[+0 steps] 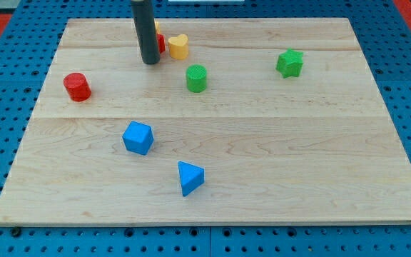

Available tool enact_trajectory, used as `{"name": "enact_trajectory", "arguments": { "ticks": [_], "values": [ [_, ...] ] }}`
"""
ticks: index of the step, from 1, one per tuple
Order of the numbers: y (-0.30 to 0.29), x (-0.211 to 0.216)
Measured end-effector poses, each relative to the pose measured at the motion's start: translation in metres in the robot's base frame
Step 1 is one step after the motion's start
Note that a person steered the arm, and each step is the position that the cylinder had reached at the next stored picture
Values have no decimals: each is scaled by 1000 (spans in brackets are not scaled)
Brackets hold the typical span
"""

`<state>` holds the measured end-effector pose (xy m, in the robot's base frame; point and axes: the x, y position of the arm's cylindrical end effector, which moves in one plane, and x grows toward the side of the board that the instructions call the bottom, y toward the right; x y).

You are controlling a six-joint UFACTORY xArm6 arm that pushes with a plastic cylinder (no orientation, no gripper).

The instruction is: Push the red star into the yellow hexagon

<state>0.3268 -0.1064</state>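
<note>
My tip (150, 63) rests on the board near the view's top, left of centre. Right behind the rod a red block (161, 43) shows only as a sliver; its shape cannot be made out. A small bit of a yellow block (157, 26) peeks out just above it, also mostly hidden by the rod. A yellow heart-like block (179, 46) sits directly to the right of the red sliver, touching or nearly touching it. My tip is just below and left of these three blocks.
A red cylinder (77, 86) stands at the left. A green cylinder (197, 78) is right of my tip and a green star (290, 63) is farther right. A blue cube (138, 137) and a blue triangular block (190, 178) lie lower down. The wooden board (320, 178) lies on a blue pegboard.
</note>
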Motion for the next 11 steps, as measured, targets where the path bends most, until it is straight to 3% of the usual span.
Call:
{"name": "enact_trajectory", "arguments": {
  "ticks": [1, 2, 7, 8, 9, 10, 11],
  "values": [
    [-44, -6],
    [-27, -48],
    [-43, -48],
    [-41, -50],
    [7, -78],
    [15, -72],
    [-59, -54]
  ]
}}
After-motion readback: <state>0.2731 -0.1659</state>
